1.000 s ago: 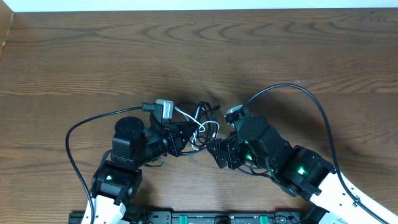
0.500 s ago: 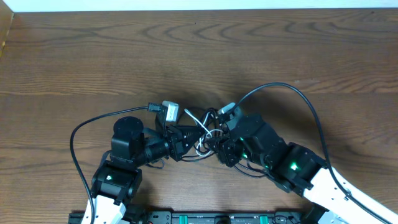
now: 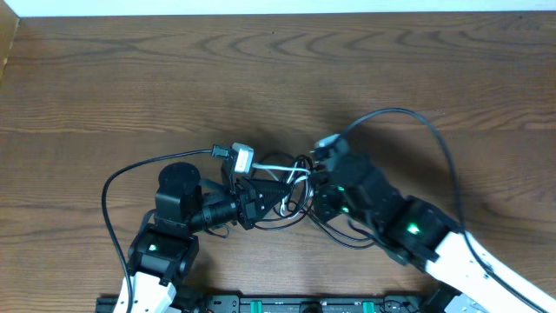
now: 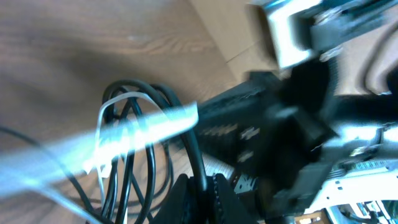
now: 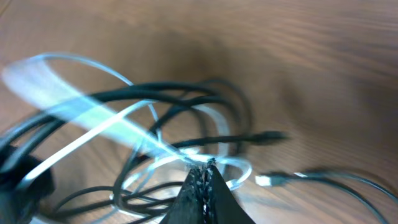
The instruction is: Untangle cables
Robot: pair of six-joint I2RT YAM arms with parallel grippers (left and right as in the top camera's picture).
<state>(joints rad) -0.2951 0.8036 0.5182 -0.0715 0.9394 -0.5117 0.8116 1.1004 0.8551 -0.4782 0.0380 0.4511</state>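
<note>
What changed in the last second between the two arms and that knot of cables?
The right gripper moved forward into the knot and closed on the white cable, which now looks pulled straighter where it had lain in loose loops. The left gripper stayed shut on a black cable, shifting only slightly. The table is as it was.
</note>
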